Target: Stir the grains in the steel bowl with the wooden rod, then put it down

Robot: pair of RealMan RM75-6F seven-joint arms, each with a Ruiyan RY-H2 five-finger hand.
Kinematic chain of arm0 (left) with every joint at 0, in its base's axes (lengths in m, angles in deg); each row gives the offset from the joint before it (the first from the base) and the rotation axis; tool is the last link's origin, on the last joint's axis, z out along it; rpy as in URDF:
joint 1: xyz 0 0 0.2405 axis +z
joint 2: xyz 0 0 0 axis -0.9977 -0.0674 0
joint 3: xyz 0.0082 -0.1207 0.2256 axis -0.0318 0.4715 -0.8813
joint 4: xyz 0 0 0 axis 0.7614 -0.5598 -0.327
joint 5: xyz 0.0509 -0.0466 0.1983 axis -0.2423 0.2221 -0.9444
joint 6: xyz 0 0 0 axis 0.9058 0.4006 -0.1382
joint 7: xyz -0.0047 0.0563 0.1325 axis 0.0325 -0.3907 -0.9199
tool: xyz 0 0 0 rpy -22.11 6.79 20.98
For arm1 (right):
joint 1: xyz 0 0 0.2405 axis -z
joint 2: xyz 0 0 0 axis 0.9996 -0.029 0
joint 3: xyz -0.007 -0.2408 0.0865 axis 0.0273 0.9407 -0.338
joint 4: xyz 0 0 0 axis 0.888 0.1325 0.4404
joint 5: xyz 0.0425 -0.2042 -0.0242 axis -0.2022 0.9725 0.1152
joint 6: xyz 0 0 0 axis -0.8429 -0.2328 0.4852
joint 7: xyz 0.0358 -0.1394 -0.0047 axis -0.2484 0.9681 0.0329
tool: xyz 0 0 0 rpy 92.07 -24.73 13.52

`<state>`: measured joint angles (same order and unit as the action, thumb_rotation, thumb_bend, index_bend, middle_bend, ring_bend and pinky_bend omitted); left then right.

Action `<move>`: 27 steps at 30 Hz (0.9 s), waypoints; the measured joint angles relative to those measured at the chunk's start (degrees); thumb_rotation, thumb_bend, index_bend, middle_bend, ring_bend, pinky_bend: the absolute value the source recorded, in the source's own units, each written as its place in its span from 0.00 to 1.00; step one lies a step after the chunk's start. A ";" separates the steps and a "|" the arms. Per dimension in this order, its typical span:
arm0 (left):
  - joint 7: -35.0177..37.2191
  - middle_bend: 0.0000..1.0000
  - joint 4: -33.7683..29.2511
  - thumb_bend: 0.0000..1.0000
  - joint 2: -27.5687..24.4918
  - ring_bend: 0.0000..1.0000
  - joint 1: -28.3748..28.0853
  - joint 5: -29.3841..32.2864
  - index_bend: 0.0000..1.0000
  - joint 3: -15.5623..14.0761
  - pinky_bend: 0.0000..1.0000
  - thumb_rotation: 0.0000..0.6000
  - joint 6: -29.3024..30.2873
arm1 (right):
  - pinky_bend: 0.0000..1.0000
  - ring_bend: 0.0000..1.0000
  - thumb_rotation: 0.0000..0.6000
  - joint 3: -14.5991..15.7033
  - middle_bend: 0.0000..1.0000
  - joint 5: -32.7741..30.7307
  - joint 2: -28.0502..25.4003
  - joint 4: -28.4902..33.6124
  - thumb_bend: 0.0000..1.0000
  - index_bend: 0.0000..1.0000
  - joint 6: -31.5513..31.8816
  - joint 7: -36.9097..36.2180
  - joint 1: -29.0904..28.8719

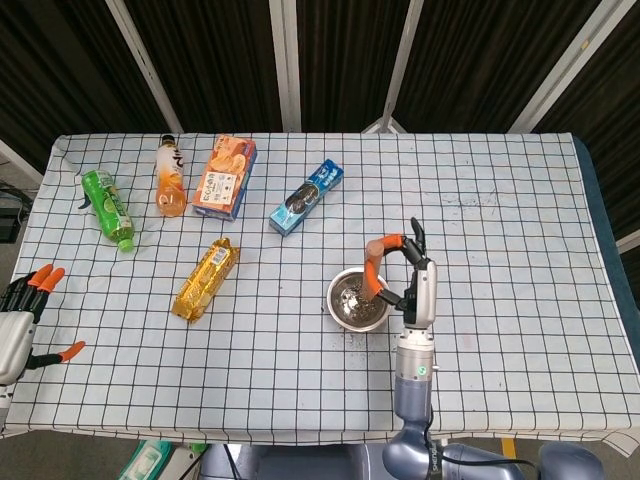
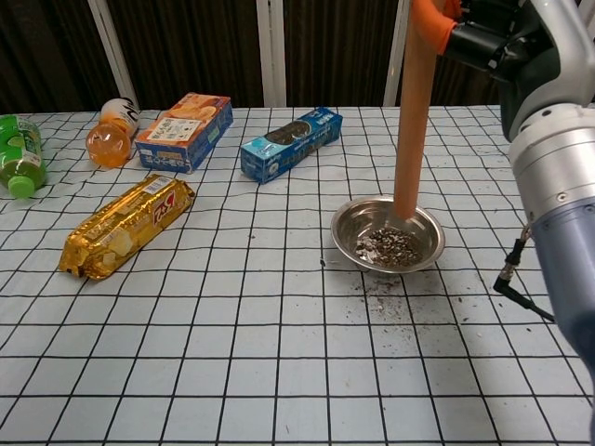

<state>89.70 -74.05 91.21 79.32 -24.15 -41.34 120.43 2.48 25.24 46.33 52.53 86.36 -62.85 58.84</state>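
At the far left edge of the head view the left hand [image 1: 22, 318] hovers well above the table's left edge, holding nothing, its orange-tipped fingers apart; it takes no part in the work at this point. Moving right along the checked cloth, a green bottle [image 1: 107, 207], an orange drink bottle [image 1: 171, 176], an orange box [image 1: 225, 177], a gold snack packet [image 1: 206, 279] and a blue packet [image 1: 306, 197] lie well apart from the action.

Right of centre stands the steel bowl [image 2: 388, 233], with the grains [image 2: 390, 246] heaped toward its front (a few have scattered onto the cloth just ahead of it). The wooden rod [image 2: 411, 121] stands nearly upright, its lower end still in the air above the bowl. The right hand [image 1: 408, 282] grips the rod near its top, fingers wrapped around it, directly beside and above the bowl.

As a judgement: the pickup and the carry to the bowl are done, and the rod is ready to be lowered for stirring. The stirring itself has not begun. Left to do are lowering the rod into the bowl, the circling through the grains, lifting the rod clear, and laying it down on the cloth.
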 measured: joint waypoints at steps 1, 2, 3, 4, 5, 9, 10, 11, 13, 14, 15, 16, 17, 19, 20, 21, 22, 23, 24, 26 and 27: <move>0.00 0.00 -0.01 0.02 0.01 0.00 -0.03 0.03 0.00 0.02 0.00 1.00 -0.05 | 0.00 0.53 1.00 -0.11 0.63 -0.06 0.44 -0.29 0.59 0.77 0.09 -0.23 -0.15; 0.01 0.00 -0.02 0.02 0.02 0.00 -0.06 0.06 0.00 0.02 0.00 1.00 -0.12 | 0.00 0.53 1.00 -0.29 0.63 -0.15 0.96 -0.67 0.59 0.77 0.18 -0.49 -0.35; 0.05 0.00 -0.03 0.02 0.02 0.00 -0.08 0.12 0.00 0.02 0.00 1.00 -0.21 | 0.00 0.53 1.00 -0.46 0.63 -0.23 1.37 -1.02 0.59 0.77 0.22 -0.68 -0.52; 0.07 0.00 -0.01 0.02 0.02 0.00 -0.09 0.15 0.00 0.03 0.00 1.00 -0.21 | 0.00 0.53 1.00 -0.63 0.63 -0.33 1.78 -1.40 0.59 0.77 0.24 -0.86 -0.70; 0.07 0.00 -0.01 0.02 0.02 0.00 -0.11 0.15 0.00 0.06 0.00 1.00 -0.22 | 0.00 0.53 1.00 -0.87 0.63 -0.46 2.27 -1.93 0.59 0.77 0.26 -1.07 -0.92; 0.13 0.00 -0.06 0.02 0.00 0.00 -0.14 0.36 0.00 0.11 0.00 1.00 -0.35 | 0.00 0.53 1.00 -1.35 0.63 -0.85 3.75 -3.50 0.59 0.77 0.26 -1.73 -1.47; 0.14 0.00 -0.06 0.02 0.00 0.00 -0.17 0.40 0.00 0.13 0.00 1.00 -0.40 | 0.00 0.53 1.00 -1.37 0.63 -0.91 4.04 -3.82 0.59 0.77 0.24 -1.87 -1.56; 0.16 0.00 -0.05 0.02 0.00 0.00 -0.18 0.45 0.00 0.15 0.00 1.00 -0.43 | 0.00 0.53 1.00 -1.38 0.63 -0.99 4.42 -4.28 0.59 0.77 0.22 -2.05 -1.66; 0.06 0.00 0.01 0.02 0.02 0.00 -0.20 0.43 0.00 0.18 0.00 1.00 -0.38 | 0.00 0.53 1.00 -1.46 0.63 -1.26 5.04 -5.10 0.59 0.77 0.15 -2.41 -1.78; -0.03 0.00 0.04 0.02 0.03 0.00 -0.19 0.45 0.00 0.20 0.00 1.00 -0.34 | 0.00 0.53 1.00 -1.62 0.63 -1.62 5.49 -5.74 0.59 0.77 0.03 -2.74 -1.86; -0.05 0.00 -0.01 0.02 0.04 0.00 -0.19 0.50 0.00 0.22 0.00 1.00 -0.32 | 0.00 0.53 1.00 -1.75 0.63 -1.94 5.82 -6.26 0.59 0.77 -0.09 -2.98 -1.90; -0.07 0.00 -0.06 0.02 0.04 0.00 -0.17 0.58 0.00 0.24 0.00 1.00 -0.31 | 0.00 0.53 1.00 -1.88 0.63 -2.26 6.15 -6.83 0.59 0.77 -0.23 -3.25 -1.94; -0.07 0.00 -0.08 0.02 0.04 0.00 -0.15 0.64 0.00 0.26 0.00 1.00 -0.28 | 0.00 0.53 1.00 -2.00 0.63 -2.66 6.60 -7.64 0.59 0.77 -0.42 -3.66 -1.99; -0.02 0.00 -0.01 0.02 0.03 0.00 -0.14 0.75 0.00 0.30 0.00 1.00 -0.30 | 0.00 0.53 1.00 -2.06 0.63 -3.00 7.20 -8.99 0.59 0.77 -0.64 -4.23 -2.05; 0.01 0.00 0.01 0.02 0.03 0.00 -0.15 0.77 0.00 0.31 0.00 1.00 -0.34 | 0.00 0.53 1.00 -2.02 0.63 -3.09 7.58 -9.97 0.59 0.77 -0.74 -4.59 -2.09; 0.03 0.00 0.05 0.02 0.03 0.00 -0.17 0.81 0.00 0.31 0.00 1.00 -0.40 | 0.00 0.53 1.00 -1.97 0.63 -3.14 7.86 -10.71 0.59 0.77 -0.81 -4.87 -2.12; 0.02 0.00 0.09 0.02 0.03 0.00 -0.18 0.81 0.00 0.31 0.00 1.00 -0.41 | 0.00 0.53 1.00 -1.94 0.63 -3.18 8.15 -11.46 0.59 0.77 -0.88 -5.16 -2.16; 0.00 0.00 0.10 0.02 0.04 0.00 -0.18 0.82 0.00 0.32 0.00 1.00 -0.41 | 0.00 0.53 1.00 -1.94 0.63 -3.24 8.54 -12.47 0.59 0.77 -0.95 -5.52 -2.23; -0.02 0.00 0.10 0.02 0.06 0.00 -0.17 0.85 0.00 0.32 0.00 1.00 -0.40 | 0.00 0.53 1.00 -1.98 0.63 -3.31 8.86 -13.23 0.59 0.77 -1.00 -5.83 -2.30; -0.07 0.00 0.08 0.02 0.08 0.00 -0.17 0.87 0.00 0.32 0.00 1.00 -0.41 | 0.00 0.53 1.00 -2.20 0.63 -3.58 9.66 -14.95 0.59 0.77 -1.18 -6.62 -2.47; -0.12 0.00 0.07 0.02 0.09 0.00 -0.18 0.91 0.00 0.32 0.00 1.00 -0.43 | 0.00 0.53 1.00 -2.27 0.63 -3.67 9.97 -15.65 0.59 0.77 -1.24 -6.90 -2.55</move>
<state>89.58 -73.98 91.31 79.14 -23.24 -41.01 120.00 0.22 21.57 56.30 36.88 85.11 -69.75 56.29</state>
